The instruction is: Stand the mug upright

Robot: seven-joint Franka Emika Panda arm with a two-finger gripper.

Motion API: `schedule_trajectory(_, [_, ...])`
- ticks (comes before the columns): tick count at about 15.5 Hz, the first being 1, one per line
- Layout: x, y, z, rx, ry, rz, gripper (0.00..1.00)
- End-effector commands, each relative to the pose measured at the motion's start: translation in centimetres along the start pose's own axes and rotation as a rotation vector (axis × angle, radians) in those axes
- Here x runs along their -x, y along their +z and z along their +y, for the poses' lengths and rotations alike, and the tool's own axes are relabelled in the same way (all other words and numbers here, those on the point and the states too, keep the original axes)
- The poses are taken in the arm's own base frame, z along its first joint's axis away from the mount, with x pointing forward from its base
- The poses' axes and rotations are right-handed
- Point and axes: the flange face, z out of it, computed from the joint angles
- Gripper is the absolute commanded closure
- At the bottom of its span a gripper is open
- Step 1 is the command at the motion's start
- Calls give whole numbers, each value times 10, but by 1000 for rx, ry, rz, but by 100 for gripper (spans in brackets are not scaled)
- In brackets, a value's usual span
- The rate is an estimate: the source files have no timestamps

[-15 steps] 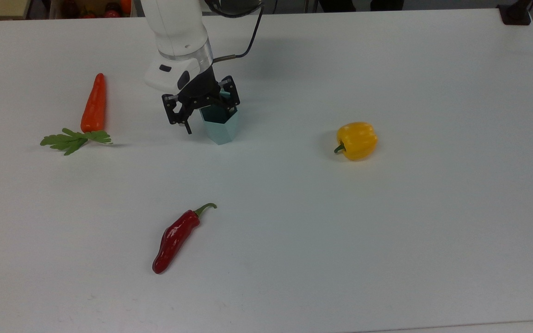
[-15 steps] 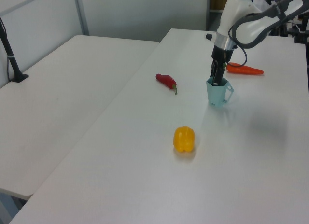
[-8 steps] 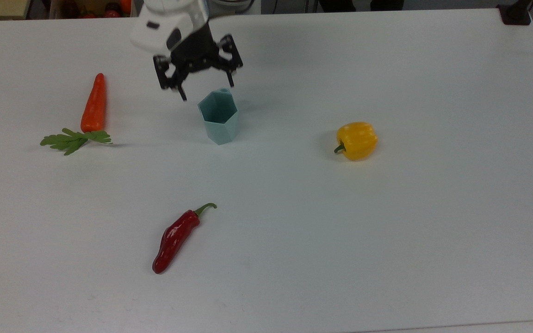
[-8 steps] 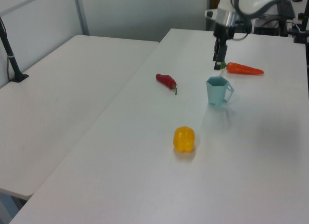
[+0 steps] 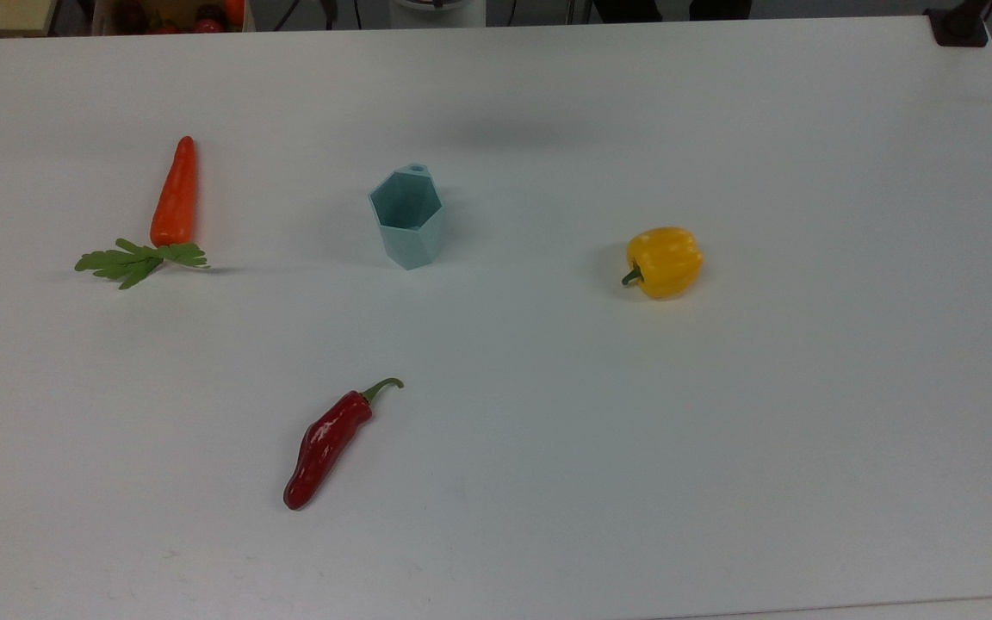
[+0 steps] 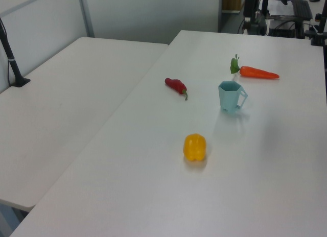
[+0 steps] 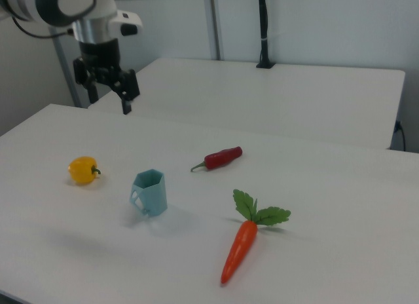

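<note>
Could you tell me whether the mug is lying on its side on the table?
No, the mug stands upright on the table, open rim facing up.

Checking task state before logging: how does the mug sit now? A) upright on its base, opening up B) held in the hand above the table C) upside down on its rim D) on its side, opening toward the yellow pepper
A: the mug stands on its narrow base on the table with its hexagonal rim facing up, while the hand is raised well clear of it, open.
</note>
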Motion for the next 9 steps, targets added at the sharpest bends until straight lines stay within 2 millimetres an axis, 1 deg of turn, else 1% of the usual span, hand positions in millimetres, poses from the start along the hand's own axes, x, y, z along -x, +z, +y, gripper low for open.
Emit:
schedule_trajectory(1, [24, -34, -11, 24, 151, -44, 0])
schedule_trajectory(2, [29, -40, -18, 25, 142, -40, 0])
schedule_trajectory(3, [32, -43, -13, 26, 149, -35, 0])
schedule_trajectory(5, [31, -43, -8, 21, 142, -31, 0])
schedule_trajectory(6, [29, -41, -8, 20, 129, -23, 0])
schedule_trajectory(7, [26, -36, -10, 23, 91, -6, 0])
schedule_trajectory(9, [16, -32, -3, 28, 42, 68, 0])
